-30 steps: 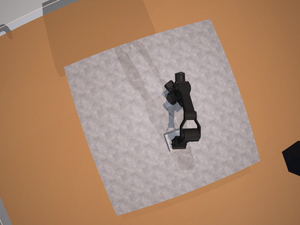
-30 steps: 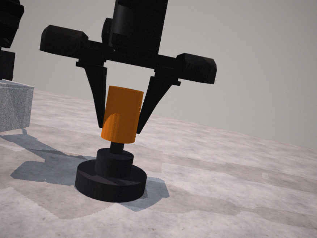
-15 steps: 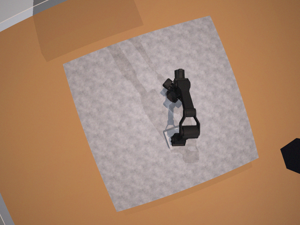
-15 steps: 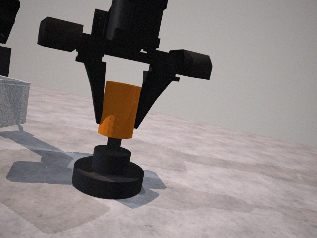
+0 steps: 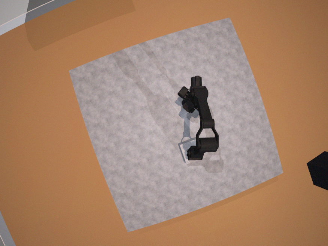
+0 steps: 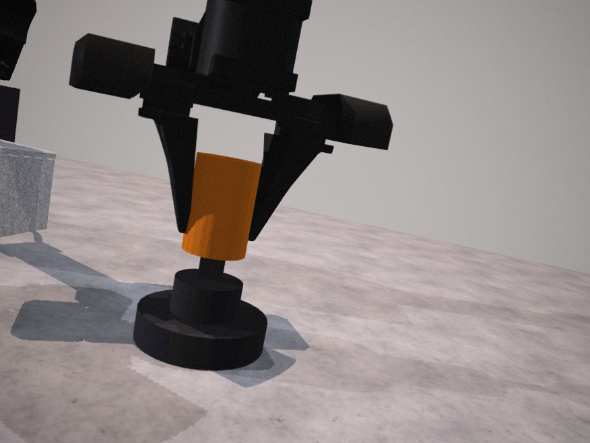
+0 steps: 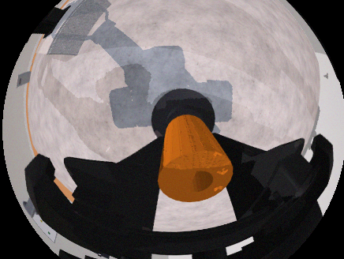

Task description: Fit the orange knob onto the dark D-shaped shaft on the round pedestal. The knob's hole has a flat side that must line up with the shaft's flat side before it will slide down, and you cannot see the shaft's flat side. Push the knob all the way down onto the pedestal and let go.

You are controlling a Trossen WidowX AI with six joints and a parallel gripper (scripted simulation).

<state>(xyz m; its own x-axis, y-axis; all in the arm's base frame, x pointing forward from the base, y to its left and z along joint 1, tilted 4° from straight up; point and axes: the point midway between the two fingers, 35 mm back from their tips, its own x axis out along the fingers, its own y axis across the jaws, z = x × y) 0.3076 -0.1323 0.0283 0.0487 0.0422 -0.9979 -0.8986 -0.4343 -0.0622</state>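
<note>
The orange cylindrical knob (image 6: 221, 207) (image 7: 193, 162) stands nearly upright above the black round stepped pedestal (image 6: 200, 345) (image 7: 166, 112). The black parallel-jaw gripper (image 6: 218, 235) (image 7: 188, 139) pinches it.

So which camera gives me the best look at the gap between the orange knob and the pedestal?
Exterior: side-on, it shows bare shaft between the orange knob and round pedestal. Wrist shows the knob overlapping the pedestal, hiding the gap. In top, the arm hides it.
</note>
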